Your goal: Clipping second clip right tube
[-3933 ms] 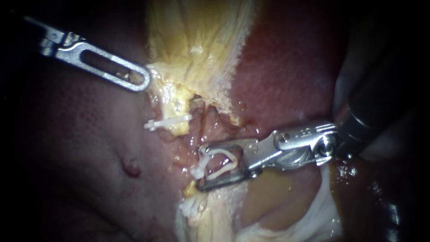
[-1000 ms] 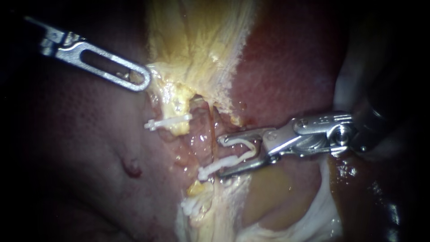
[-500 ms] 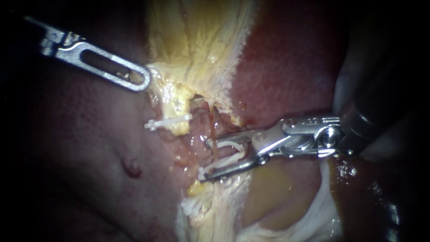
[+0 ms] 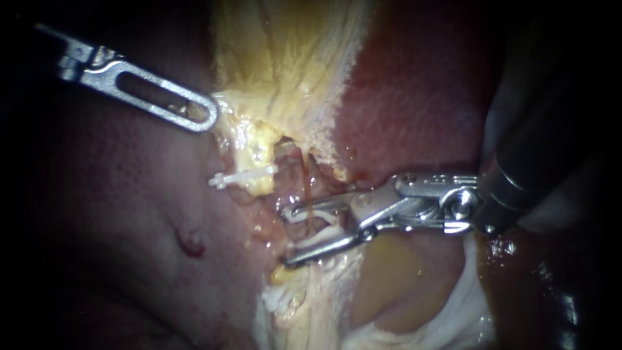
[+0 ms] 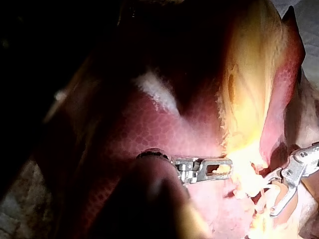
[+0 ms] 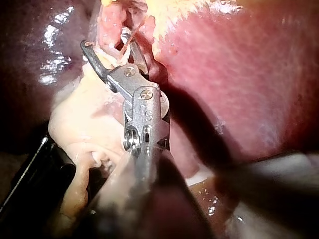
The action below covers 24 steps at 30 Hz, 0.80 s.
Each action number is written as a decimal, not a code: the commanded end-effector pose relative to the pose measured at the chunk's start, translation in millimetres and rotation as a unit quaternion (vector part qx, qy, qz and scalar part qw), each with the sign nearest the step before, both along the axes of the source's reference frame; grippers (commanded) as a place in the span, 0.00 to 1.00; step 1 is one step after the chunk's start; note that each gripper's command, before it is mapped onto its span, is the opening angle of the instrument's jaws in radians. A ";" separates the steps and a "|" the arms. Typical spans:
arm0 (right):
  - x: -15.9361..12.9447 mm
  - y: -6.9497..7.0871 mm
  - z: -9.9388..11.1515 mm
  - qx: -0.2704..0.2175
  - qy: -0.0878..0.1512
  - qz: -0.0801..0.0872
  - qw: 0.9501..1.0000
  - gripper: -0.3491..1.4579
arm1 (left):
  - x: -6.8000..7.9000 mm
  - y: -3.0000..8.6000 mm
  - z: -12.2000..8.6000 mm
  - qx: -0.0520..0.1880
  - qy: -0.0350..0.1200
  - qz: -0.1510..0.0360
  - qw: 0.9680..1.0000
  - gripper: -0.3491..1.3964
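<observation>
Across the thin reddish right tube, my right instrument holds its jaws partly apart, carrying a white plastic clip astride it. My left instrument grips yellow fatty tissue in closed jaws, exposing the site.

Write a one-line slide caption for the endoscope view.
Right instrument holds an open white clip astride the thin tube, not yet closed.
</observation>
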<state>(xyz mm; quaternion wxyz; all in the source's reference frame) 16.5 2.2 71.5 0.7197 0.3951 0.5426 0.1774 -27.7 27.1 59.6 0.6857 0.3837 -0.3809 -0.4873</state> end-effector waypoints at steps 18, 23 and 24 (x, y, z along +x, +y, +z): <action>0.3 -1.4 -4.3 0.063 0.067 -0.018 0.996 0.47 | 0.0 0.0 0.0 0.000 0.000 0.000 1.000 0.00; 0.3 -1.3 -4.5 0.067 0.069 -0.020 0.995 0.47 | 0.0 0.0 0.0 0.000 0.000 0.000 1.000 0.00; 0.3 -1.2 -4.4 0.070 0.068 -0.019 0.995 0.47 | 0.0 0.0 0.0 0.000 0.000 0.000 1.000 0.00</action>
